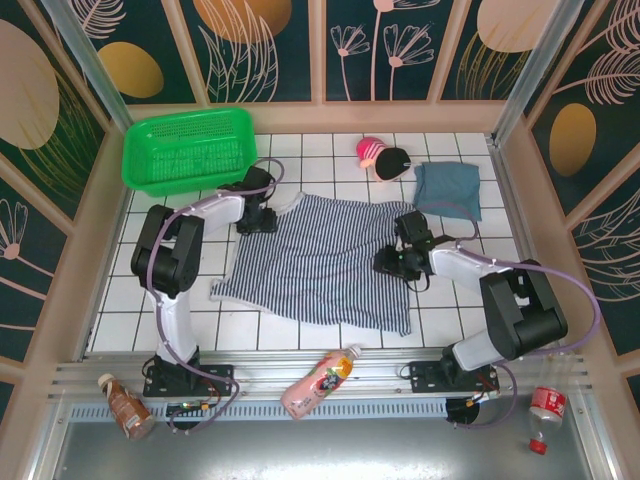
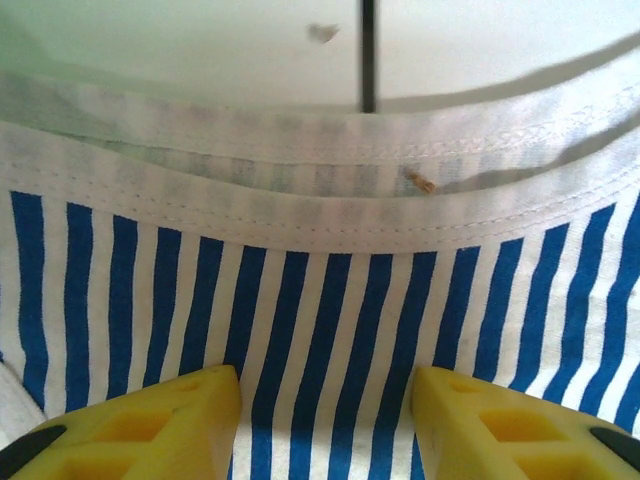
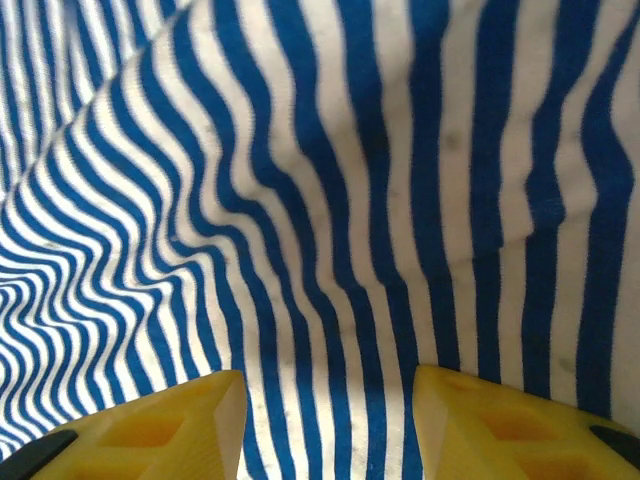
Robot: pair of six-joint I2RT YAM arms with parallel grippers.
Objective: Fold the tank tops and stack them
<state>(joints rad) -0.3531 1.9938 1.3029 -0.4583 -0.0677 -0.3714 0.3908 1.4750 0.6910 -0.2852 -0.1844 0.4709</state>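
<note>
—Left wrist view: how are the left gripper's (image 2: pixel 325 420) fingers (image 2: pixel 160 425) seen?

—They are seen parted, with nothing clamped between them. The striped tank top (image 2: pixel 330 300) is spread flat under and ahead of them, its white double-stitched hem is crossed just beyond, and bare white worktop (image 2: pixel 200 40) is seen past that.

—And the right gripper (image 3: pixel 325 420)?

—In the right wrist view its fingers (image 3: pixel 500 420) are likewise held apart and released. Rippled navy-and-white stripes of the same top (image 3: pixel 300 200) are seen between and beyond them.

—Where are both placed in the top external view?

—The left gripper (image 1: pixel 262 215) is lowered at the top's far left corner, and the right gripper (image 1: pixel 385 263) is set on its right side. The striped tank top (image 1: pixel 320 265) is laid open and a little crumpled across the middle of the tiled worktop (image 1: pixel 130 290).

—What of the other tank top?

—The blue-grey tank top (image 1: pixel 447 190) is found folded small near the far right corner, apart from the striped one.

—And the rest?

—A green basket (image 1: pixel 190 118) is stood at the far left corner. A pink-and-black toy (image 1: pixel 383 156) is placed at the far edge, just left of the blue-grey top. A pink bottle (image 1: pixel 320 382) is laid on the metal rail past the near edge, between the two arm bases.
</note>
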